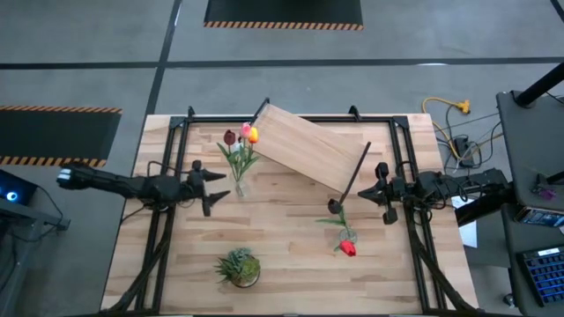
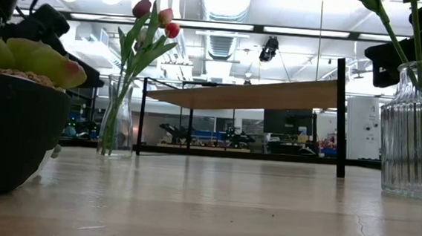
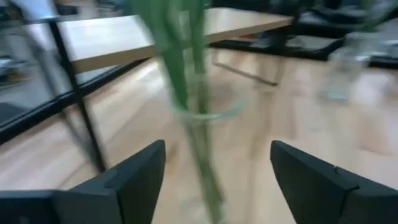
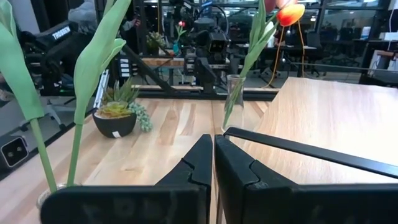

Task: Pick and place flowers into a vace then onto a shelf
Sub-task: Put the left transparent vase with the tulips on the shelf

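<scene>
Tulips [image 1: 241,145] stand upright in a clear glass vase [image 1: 240,186] on the slatted tabletop [image 1: 291,238], just off the shelf's [image 1: 308,147] left end. Your left gripper [image 1: 214,187] sits just beside that vase, its fingers [image 3: 134,180] spread wide with the green stems just ahead of their tips, not pinching. That spread shows in the left wrist view; from overhead you see it too.

Your right gripper [image 1: 384,194] waits at the shelf's right end, its fingers [image 4: 199,165] pressed together on nothing.

The low view shows you a second ribbed glass vase [image 2: 413,132] with stems in it; overhead, a red tulip head [image 1: 348,249] marks the spot.

The right wrist view alone gives you readable lettering, "TROSSEN", on the far arm. A potted succulent [image 1: 239,267] stands near the table's front edge.
</scene>
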You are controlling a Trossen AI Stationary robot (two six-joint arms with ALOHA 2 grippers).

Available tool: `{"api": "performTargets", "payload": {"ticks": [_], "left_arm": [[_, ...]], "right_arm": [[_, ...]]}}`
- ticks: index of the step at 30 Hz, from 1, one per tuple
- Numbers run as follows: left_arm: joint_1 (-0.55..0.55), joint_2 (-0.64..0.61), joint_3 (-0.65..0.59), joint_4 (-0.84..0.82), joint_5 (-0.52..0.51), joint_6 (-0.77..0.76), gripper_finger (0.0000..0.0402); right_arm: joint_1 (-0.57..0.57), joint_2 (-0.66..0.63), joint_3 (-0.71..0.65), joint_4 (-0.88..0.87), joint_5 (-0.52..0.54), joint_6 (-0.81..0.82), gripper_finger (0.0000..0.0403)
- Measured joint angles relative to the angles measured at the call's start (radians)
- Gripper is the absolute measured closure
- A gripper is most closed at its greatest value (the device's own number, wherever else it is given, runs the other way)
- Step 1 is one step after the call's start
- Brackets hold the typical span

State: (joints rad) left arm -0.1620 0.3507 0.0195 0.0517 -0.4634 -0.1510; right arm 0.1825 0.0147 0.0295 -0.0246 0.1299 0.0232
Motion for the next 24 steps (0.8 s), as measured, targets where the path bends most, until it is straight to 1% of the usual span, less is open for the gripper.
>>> {"api": "performTargets", "payload": {"ticks": [3, 8, 11, 14, 18, 24], "left_arm": [[0.000, 0.040, -0.001, 0.032, -0.071, -0.001, 0.0115], [-0.001, 0.109, -0.001, 0.139, -0.066, -0.007, 0.0111], [0.000, 0.163, -0.001, 0.145, -0.071, -0.012, 0.0111], [0.000, 0.216, -0.001, 0.171, -0.094, -0.051, 0.0110], [0.000, 0.288, -0.001, 0.288, -0.095, -0.061, 0.0110], [0.000, 0.406, -0.001, 0.396, -0.116, -0.061, 0.0110]], "right_arm": [[0.000, 0.000, 0.000, 0.000, 0.000, -0.004, 0.0394], [0.000, 0.000, 0.000, 0.000, 0.000, -0.022, 0.0394], [0.000, 0.000, 0.000, 0.000, 0.000, -0.034, 0.0394], [0.000, 0.000, 0.000, 0.000, 0.000, -0.034, 0.0394], [0.000, 0.000, 0.000, 0.000, 0.000, -0.035, 0.0394], [0.000, 0.001, 0.000, 0.000, 0.000, -0.035, 0.0394]]}}
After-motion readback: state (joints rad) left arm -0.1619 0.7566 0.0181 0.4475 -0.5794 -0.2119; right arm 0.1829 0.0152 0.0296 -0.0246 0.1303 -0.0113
